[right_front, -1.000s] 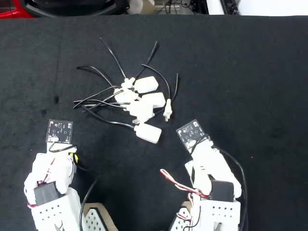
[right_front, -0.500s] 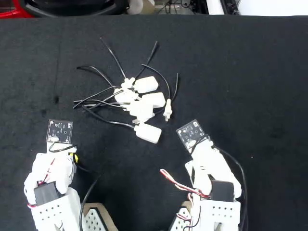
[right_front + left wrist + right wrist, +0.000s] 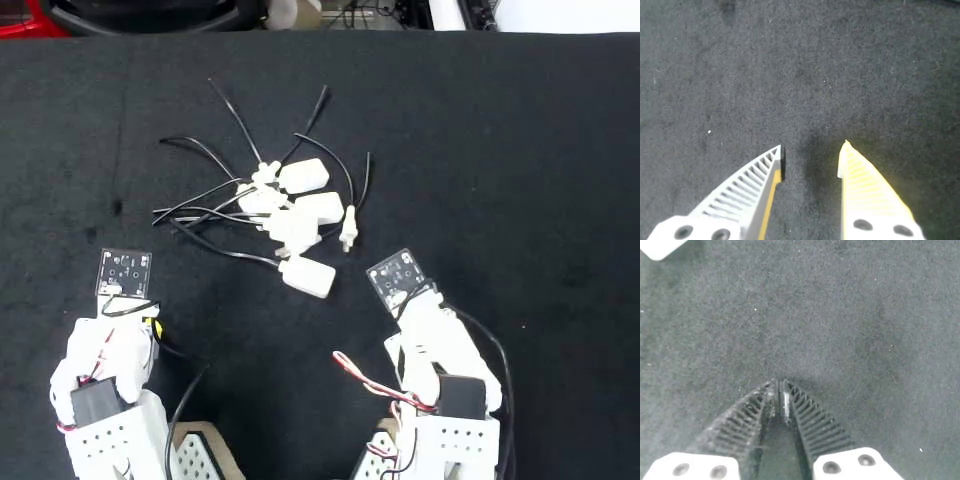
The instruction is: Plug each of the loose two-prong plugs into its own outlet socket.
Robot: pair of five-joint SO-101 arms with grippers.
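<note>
A tangle of white socket blocks and thin black cables (image 3: 200,215) lies in the middle of the black table. Socket blocks show in it (image 3: 303,175), (image 3: 320,207), and one lies nearest the arms (image 3: 308,277). A small white two-prong plug (image 3: 348,228) lies loose at the pile's right side, another (image 3: 265,173) near its top. The left arm (image 3: 108,360) rests at the near left; its gripper (image 3: 812,149) is open over bare cloth. The right arm (image 3: 440,360) rests at the near right; its gripper (image 3: 779,386) is shut with nothing held. A white block corner (image 3: 660,247) shows beyond it.
The table's far edge (image 3: 320,32) runs along the back, with a red object (image 3: 20,20) and cables behind it. Bare black cloth spreads to the right of the pile and between the pile and both arms. The arm bases (image 3: 200,455) stand at the near edge.
</note>
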